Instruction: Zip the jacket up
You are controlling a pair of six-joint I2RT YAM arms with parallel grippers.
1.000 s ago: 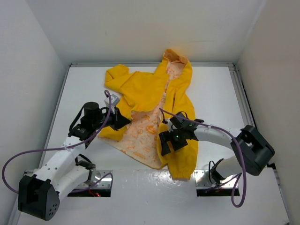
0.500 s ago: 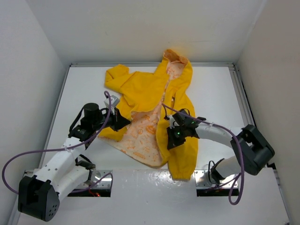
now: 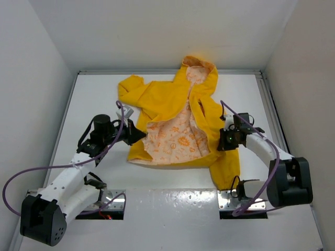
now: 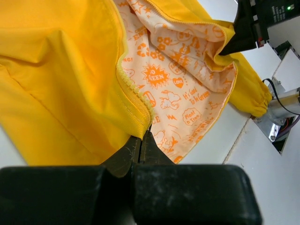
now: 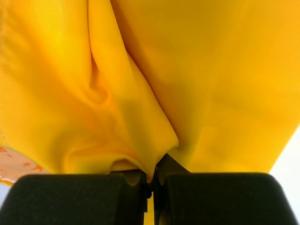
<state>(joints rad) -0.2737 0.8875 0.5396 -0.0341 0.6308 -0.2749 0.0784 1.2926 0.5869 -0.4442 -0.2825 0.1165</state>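
Jacket (image 3: 172,110) lies open on the tabletop (image 3: 94,94), centre to far half, hood (image 3: 201,70) toward the back wall and hem toward you, so its long axis runs near-to-far with a slight tilt. Lining (image 3: 178,138) faces up between the two front panels, which are well apart. Left claw (image 3: 140,135): shut tight on the bottom corner of the left panel, right where the zipper teeth (image 4: 133,93) end at the hem. Right claw (image 3: 222,142): clamped on a fold of yellow cloth at the right panel, about level with the left one; you cannot tell from its wrist view whether the zipper edge is inside that pinch. Left arm reaches forward from its base, wrist turned inward toward the jacket. Right arm is folded, forearm running from its base up and inward to the panel. Judgement: the next move turns on that gap. You need the right panel's lower edge brought across the lining to meet the left claw; nothing is joined yet.
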